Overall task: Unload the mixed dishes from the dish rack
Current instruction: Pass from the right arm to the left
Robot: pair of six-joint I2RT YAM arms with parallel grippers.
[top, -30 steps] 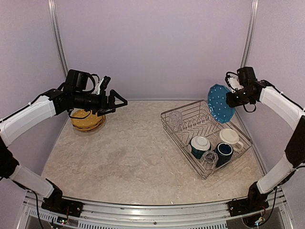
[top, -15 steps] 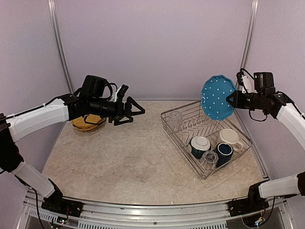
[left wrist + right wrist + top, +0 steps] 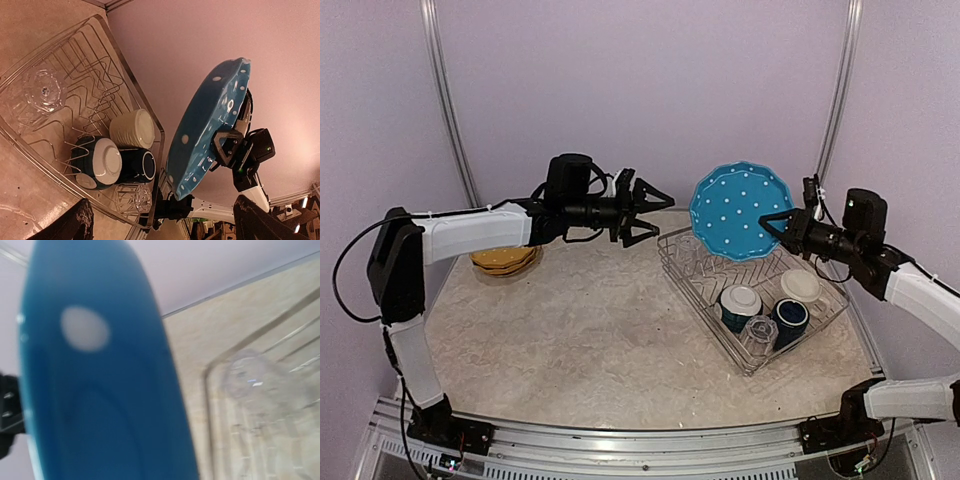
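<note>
My right gripper is shut on the rim of the blue white-dotted plate and holds it in the air over the far left corner of the dish rack. The plate fills about half of the right wrist view. My left gripper is open and empty, in the air just left of the plate. In the rack are the teal bowl, navy mug, cream mug and two clear glasses. The orange plates are stacked at far left. No cream floral plate shows.
The rack's V-shaped tines stand bare. The rack's corner rim and a glass lie right of the plate. Purple walls close in behind and on both sides.
My left arm swung right from over the orange plates to beside the rack. My right arm carried the blue plate left and a little up, turning its face up toward the camera.
</note>
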